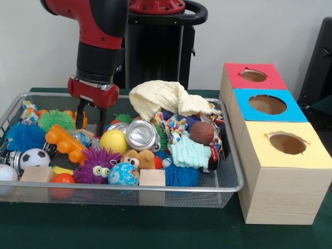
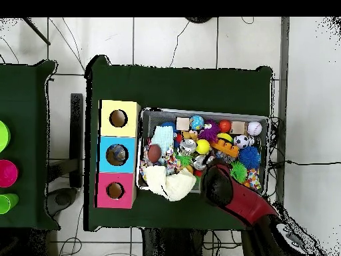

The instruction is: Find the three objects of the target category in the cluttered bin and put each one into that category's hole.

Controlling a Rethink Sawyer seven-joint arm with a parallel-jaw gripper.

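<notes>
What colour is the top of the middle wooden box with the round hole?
Blue; the middle wooden box's top shows best in the front view.

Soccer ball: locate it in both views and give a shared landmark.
Front view: soccer ball at the wire bin's left end, beside the baseball.
Overhead view: soccer ball near the bin's right end.
Shared landmark: the orange toy next to it.

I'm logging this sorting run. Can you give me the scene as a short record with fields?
bin: wire mesh tray full of toys, balls, cloths and a crushed can
boxes: three in a row beside the bin, red, blue, yellow, each with a round hole on top
hand: open, reaching down into the bin near an orange toy
holding: nothing
</notes>
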